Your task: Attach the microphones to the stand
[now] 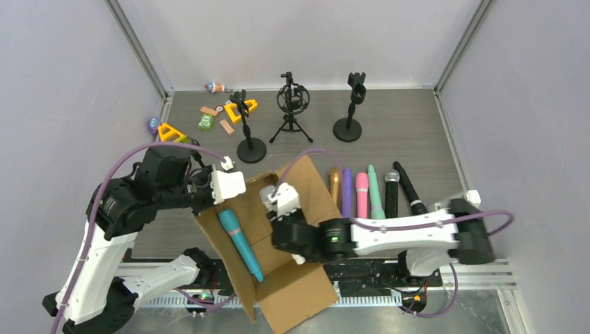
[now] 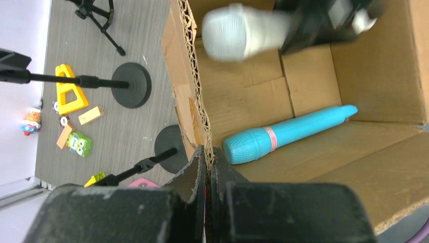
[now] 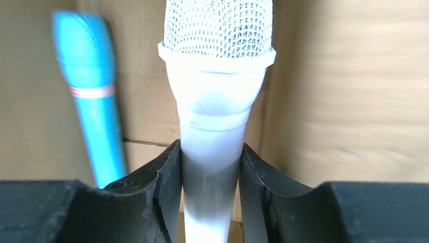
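Pincer, left: the left pincer (image 2: 208, 167) is clenched flat on the torn side wall of the cardboard box (image 1: 306, 292), with the corrugated edge pinched between its jaws.
Toys: small coloured blocks (image 1: 209, 120) lie at the back left of the counter (image 1: 417, 132), apart from everything in play.
Box contents: the cyan microphone (image 1: 240, 243) lies loose on the box floor, head toward the left arm.
Pincer, right: the right pincer (image 3: 210, 172) is inside the box, grasping the white microphone (image 3: 217, 116) by its handle just below the mesh head; both fingers press the handle.
Stands: left stand (image 1: 249, 129), tripod stand (image 1: 291, 104) and right stand (image 1: 351, 111) line the back of the counter, all upright, and none carries a microphone.
Row on the counter: gold microphone (image 1: 335, 184), purple microphone (image 1: 347, 193), pink microphone (image 1: 362, 195), mint microphone (image 1: 376, 193), grey-headed microphone (image 1: 392, 195) and black microphone (image 1: 410, 189) lie side by side just right of the box.
Progress: early, by my judgement. Nothing is clipped in yet; six microphones are laid out, one is in hand, and one waits in the box. Unloading looks nearly finished, and every attachment is left to do.
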`<state>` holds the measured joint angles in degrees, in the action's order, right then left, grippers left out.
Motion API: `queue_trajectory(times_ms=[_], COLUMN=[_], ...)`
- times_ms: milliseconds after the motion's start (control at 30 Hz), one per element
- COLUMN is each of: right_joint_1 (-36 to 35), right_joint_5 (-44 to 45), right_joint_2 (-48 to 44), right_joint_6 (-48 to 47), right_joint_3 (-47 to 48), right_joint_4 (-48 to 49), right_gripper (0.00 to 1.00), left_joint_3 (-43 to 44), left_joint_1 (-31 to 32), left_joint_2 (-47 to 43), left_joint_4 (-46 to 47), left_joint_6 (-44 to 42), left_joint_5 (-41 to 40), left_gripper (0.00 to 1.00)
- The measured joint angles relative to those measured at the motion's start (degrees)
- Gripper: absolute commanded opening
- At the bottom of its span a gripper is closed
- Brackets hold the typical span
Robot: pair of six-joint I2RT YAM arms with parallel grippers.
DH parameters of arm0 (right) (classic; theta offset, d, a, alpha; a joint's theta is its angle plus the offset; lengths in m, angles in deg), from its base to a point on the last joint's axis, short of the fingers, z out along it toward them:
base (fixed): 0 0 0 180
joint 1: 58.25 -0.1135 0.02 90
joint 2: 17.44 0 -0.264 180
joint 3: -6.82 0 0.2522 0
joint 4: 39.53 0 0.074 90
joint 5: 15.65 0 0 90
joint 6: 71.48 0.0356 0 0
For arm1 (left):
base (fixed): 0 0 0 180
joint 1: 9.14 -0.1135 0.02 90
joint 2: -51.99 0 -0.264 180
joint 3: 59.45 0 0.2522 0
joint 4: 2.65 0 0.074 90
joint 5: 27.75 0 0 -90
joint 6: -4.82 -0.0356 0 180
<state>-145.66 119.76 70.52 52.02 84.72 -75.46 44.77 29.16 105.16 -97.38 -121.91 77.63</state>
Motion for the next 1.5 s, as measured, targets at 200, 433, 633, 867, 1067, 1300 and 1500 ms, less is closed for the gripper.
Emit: queue_trajectory(times_ms=[200,433,633,867,1067,1300,1500], right_joint_1=[0.07,15.96,27.98,29.31,29.42,29.44,29.42], right_joint_5=[1.60,2.69,-4.35,-12.57,-15.10,-15.72,-15.96], right_joint_2=[-24.96,-38.60,-30.60,-16.57,-11.65,-5.27,-2.05], right_joint_6=[-3.08,-3.26,-3.08,-1.27,0.94,3.37,5.33], right_joint_3=[-2.12,-5.44,-9.75,-13.62,-13.38,-12.37,-12.22], right_joint_4=[0.31,-3.39,-3.76,0.11,4.59,4.81,4.90], right_gripper=[0.05,0.05,0.05,0.05,0.05,0.05,0.05], left_joint_3=[-1.57,-1.97,0.90,3.30,5.16,6.16,7.43], left_joint_1=[0.00,0.00,0.00,0.00,0.00,0.00,0.00], left_joint_2=[-1.29,-1.90,-1.22,-0.92,0.04,1.36,2.64], left_joint_4=[-0.04,-0.81,-2.86,-4.90,-5.95,-6.19,-6.64], left_joint_6=[-1.01,-1.70,-1.88,-1.42,-0.63,0.31,0.31], left_joint_5=[-1.16,-2.34,-1.92,-0.87,-0.33,0.83,1.92], left_gripper=[0.00,0.00,0.00,0.00,0.00,0.00,0.00])
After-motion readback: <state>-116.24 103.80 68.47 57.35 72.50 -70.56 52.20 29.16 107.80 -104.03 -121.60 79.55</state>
